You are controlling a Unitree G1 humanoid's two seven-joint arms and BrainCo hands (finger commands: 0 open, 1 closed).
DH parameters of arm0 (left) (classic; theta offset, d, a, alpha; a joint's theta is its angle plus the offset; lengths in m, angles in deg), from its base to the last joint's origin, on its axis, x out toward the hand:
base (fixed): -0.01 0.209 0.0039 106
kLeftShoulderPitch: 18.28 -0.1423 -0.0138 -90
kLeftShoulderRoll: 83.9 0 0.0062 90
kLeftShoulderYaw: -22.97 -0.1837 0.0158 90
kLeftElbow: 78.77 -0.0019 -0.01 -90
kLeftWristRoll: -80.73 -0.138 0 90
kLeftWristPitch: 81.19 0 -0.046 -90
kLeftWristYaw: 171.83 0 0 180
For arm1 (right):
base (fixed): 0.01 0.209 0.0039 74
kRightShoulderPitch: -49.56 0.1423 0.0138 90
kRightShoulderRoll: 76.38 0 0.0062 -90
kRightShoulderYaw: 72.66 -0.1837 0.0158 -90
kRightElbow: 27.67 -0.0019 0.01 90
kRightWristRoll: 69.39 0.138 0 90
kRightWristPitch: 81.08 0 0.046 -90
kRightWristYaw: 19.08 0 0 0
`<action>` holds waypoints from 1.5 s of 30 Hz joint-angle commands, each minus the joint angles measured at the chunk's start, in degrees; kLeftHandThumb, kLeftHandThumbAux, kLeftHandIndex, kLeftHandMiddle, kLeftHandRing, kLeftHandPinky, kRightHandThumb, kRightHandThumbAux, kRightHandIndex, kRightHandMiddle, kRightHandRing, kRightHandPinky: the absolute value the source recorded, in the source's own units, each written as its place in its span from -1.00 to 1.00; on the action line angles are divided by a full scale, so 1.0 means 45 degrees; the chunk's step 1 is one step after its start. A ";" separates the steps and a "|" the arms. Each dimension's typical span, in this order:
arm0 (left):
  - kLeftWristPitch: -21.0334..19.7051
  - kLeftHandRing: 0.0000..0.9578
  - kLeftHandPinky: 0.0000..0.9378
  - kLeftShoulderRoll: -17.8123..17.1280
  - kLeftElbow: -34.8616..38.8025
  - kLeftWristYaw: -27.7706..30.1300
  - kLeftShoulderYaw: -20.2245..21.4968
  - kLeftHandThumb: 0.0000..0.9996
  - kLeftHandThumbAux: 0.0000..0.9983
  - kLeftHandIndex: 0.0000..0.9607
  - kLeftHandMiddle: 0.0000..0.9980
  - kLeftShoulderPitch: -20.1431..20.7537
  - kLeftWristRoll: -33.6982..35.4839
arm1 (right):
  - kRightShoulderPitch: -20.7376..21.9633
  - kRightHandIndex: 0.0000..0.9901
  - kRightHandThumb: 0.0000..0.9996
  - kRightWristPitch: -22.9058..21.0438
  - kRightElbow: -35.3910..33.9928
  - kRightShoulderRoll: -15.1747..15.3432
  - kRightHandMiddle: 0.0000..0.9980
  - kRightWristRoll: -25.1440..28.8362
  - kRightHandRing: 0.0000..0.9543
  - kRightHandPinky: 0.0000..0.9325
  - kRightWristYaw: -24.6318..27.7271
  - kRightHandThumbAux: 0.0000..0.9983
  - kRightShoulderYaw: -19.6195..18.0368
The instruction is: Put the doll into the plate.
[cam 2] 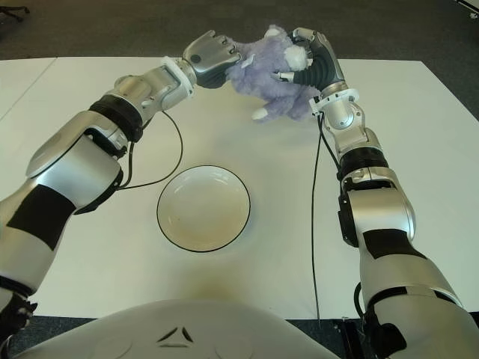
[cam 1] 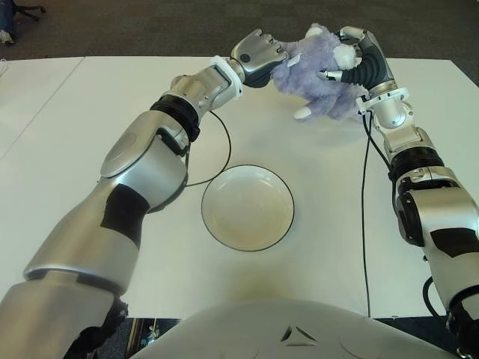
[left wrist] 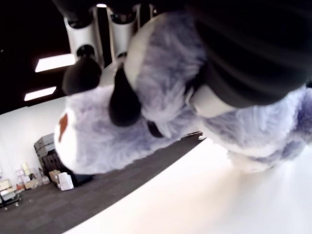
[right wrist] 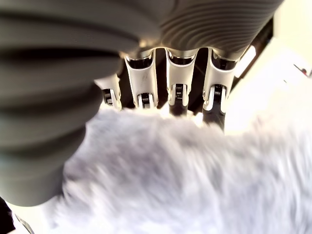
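The doll, a purple plush animal with white paws, is held at the far side of the white table, between both hands. My left hand presses on its left side, fingers curled into the fur. In the left wrist view the doll's purple fur crosses the middle of the picture under dark fingers. My right hand wraps the doll's right side; its fingers lie over the fur in the right wrist view. The plate, white, deep and black-rimmed, stands empty nearer to me, at the table's middle.
A black cable loops on the table from my left forearm toward the plate's left. Another cable runs down the right side to the front edge. Dark carpet lies beyond the table's far edge.
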 commanded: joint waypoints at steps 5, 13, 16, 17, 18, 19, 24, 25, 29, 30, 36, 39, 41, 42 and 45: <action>0.0884 0.66 0.63 -0.1005 0.2308 0.0489 0.0378 0.72 0.32 -0.15 0.11 -0.1002 0.0288 | -0.0426 0.60 -0.32 0.0277 -0.1321 -0.0240 0.78 -0.0496 0.86 0.89 -0.0328 0.51 0.0349; 0.0182 0.66 0.65 -0.2511 0.7047 0.3686 0.1497 0.72 0.32 -0.14 0.11 -0.2999 0.1203 | -0.1993 0.61 -0.35 0.0347 -0.3518 -0.0177 0.77 -0.0345 0.85 0.88 0.0159 0.50 0.0479; -0.0177 0.67 0.64 -0.3015 0.8662 0.4629 0.1901 0.72 0.31 -0.10 0.06 -0.3748 0.1361 | -0.2517 0.62 -0.38 0.0356 -0.4451 0.0045 0.78 -0.0044 0.85 0.88 0.0930 0.50 0.0544; -0.0264 0.69 0.66 -0.3155 0.9093 0.4905 0.2032 0.71 0.32 -0.09 -0.01 -0.3954 0.1401 | -0.2673 0.63 -0.42 0.0355 -0.4739 0.0116 0.78 0.0064 0.85 0.88 0.1193 0.51 0.0559; -0.0415 0.70 0.66 -0.3458 0.9800 0.5287 0.2214 0.71 0.32 -0.09 -0.01 -0.4288 0.1438 | -0.2993 0.63 -0.42 0.0424 -0.5351 0.0222 0.78 0.0263 0.85 0.88 0.1549 0.51 0.0598; -0.0546 0.67 0.63 -0.3651 1.0294 0.5566 0.2350 0.71 0.32 -0.08 -0.01 -0.4522 0.1454 | -0.3213 0.63 -0.43 0.0442 -0.5781 0.0281 0.78 0.0398 0.86 0.89 0.1781 0.51 0.0604; -0.1070 0.64 0.65 -0.4160 1.1946 0.6603 0.2888 0.70 0.31 -0.08 -0.01 -0.5306 0.1399 | -0.3908 0.63 -0.41 0.0344 -0.7174 0.0432 0.78 0.0888 0.86 0.88 0.2614 0.51 0.0564; -0.1166 0.64 0.65 -0.4433 1.2578 0.6882 0.3102 0.70 0.31 -0.08 -0.01 -0.5636 0.1404 | -0.4124 0.63 -0.42 0.0441 -0.7534 0.0515 0.78 0.1118 0.86 0.89 0.2942 0.52 0.0617; -0.1492 0.63 0.74 -0.5206 1.4936 0.8143 0.3722 0.70 0.32 -0.08 -0.01 -0.6579 0.1374 | -0.4707 0.60 -0.36 0.0780 -0.8473 0.0675 0.77 0.1860 0.86 0.87 0.3881 0.55 0.0743; -0.1509 0.63 0.75 -0.5309 1.5324 0.8338 0.3832 0.70 0.32 -0.08 -0.01 -0.6772 0.1407 | -0.4821 0.60 -0.36 0.0824 -0.8658 0.0677 0.77 0.1976 0.85 0.87 0.4014 0.55 0.0756; -0.1744 0.62 0.72 -0.5298 1.6650 0.9033 0.4395 0.70 0.32 -0.08 -0.01 -0.7686 0.1544 | -0.5251 0.59 -0.32 0.0685 -0.9451 0.0585 0.76 0.2300 0.85 0.86 0.4561 0.56 0.0648; -0.1780 0.60 0.73 -0.5372 1.7396 0.9351 0.4699 0.70 0.32 -0.08 -0.01 -0.8096 0.1460 | -0.5475 0.59 -0.30 0.0548 -0.9979 0.0483 0.77 0.2417 0.85 0.87 0.4780 0.56 0.0613; -0.1692 0.60 0.73 -0.5530 1.7774 0.9635 0.4901 0.69 0.32 -0.09 -0.01 -0.8285 0.1509 | -0.5601 0.59 -0.25 0.0505 -1.0293 0.0422 0.76 0.2644 0.84 0.86 0.5013 0.55 0.0647; -0.1630 0.60 0.73 -0.5616 1.7928 0.9797 0.4993 0.69 0.32 -0.09 -0.01 -0.8350 0.1563 | -0.5667 0.59 -0.24 0.0464 -1.0449 0.0407 0.76 0.2799 0.84 0.85 0.5159 0.55 0.0670; -0.1277 0.59 0.73 -0.5991 1.8327 1.0316 0.5303 0.70 0.32 -0.09 -0.01 -0.8488 0.1865 | -0.5889 0.57 -0.14 0.0229 -1.0962 0.0383 0.75 0.3344 0.82 0.81 0.5675 0.50 0.0752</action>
